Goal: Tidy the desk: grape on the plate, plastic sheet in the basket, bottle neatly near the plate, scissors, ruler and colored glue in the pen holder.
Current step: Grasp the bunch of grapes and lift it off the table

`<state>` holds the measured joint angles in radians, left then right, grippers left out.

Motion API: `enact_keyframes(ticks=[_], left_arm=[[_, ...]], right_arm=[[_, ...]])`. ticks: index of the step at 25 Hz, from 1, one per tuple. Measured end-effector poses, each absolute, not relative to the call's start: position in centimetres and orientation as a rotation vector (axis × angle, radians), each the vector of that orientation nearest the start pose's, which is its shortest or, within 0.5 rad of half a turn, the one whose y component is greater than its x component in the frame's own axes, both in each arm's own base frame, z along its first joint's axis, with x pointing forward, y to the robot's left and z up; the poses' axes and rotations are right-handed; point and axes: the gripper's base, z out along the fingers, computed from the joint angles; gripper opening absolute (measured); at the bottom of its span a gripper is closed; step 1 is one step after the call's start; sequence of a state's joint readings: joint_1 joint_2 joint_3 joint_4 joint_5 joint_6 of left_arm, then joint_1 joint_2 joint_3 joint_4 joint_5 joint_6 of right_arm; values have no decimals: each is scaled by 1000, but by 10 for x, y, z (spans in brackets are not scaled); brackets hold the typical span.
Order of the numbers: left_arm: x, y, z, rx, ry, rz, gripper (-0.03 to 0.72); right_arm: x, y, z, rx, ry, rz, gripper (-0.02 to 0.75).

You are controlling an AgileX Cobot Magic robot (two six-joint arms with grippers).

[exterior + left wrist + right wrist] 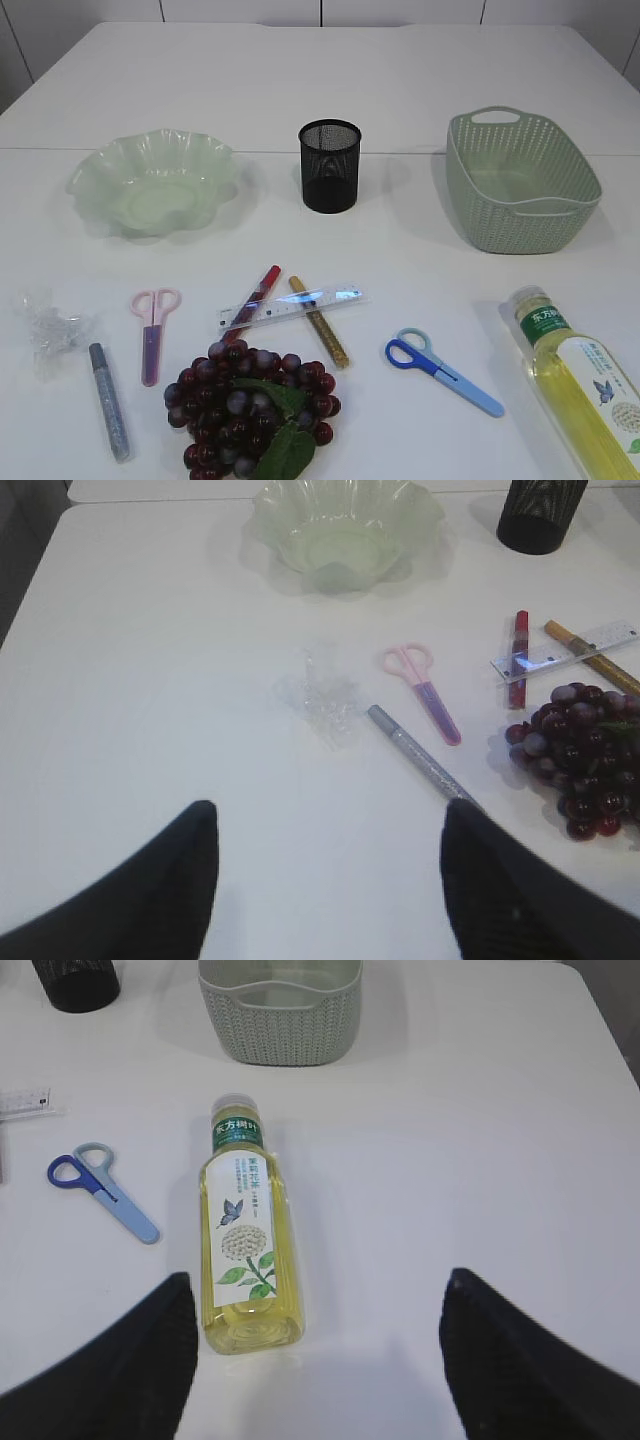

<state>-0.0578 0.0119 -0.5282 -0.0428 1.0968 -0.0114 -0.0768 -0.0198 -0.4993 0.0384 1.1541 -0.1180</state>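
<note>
A dark grape bunch (252, 412) lies at the front centre; it also shows in the left wrist view (580, 755). A crumpled clear plastic sheet (45, 325) (322, 693) lies at the front left. A yellow tea bottle (580, 375) (247, 1230) lies on its side at the front right. Pink scissors (152, 330) (425, 687), blue scissors (440, 368) (105, 1191), a clear ruler (290, 308) and red (255, 296), gold (320, 322) and silver (108, 400) glue pens lie loose. The plate (150, 185), pen holder (329, 165) and basket (520, 180) stand behind. My left gripper (325, 880) and right gripper (315, 1360) are open and empty, out of the exterior view.
The white table's right edge (610, 1030) runs well beyond the basket and bottle. Its left edge (25, 590) lies beyond the plastic sheet.
</note>
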Motion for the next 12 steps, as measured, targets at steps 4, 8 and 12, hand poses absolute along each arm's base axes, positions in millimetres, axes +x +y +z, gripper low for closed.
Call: enact_keyframes(ticks=[4, 8, 12], left_arm=[[-8, -3, 282, 51, 2064, -94, 505], [-8, -3, 282, 51, 2064, -94, 505], [-8, -3, 282, 51, 2064, -94, 505]], right_arm=[[-12, 4, 270, -48, 2118, -70, 585], [-12, 4, 270, -48, 2118, -70, 585], [-12, 4, 270, -48, 2118, -70, 585]])
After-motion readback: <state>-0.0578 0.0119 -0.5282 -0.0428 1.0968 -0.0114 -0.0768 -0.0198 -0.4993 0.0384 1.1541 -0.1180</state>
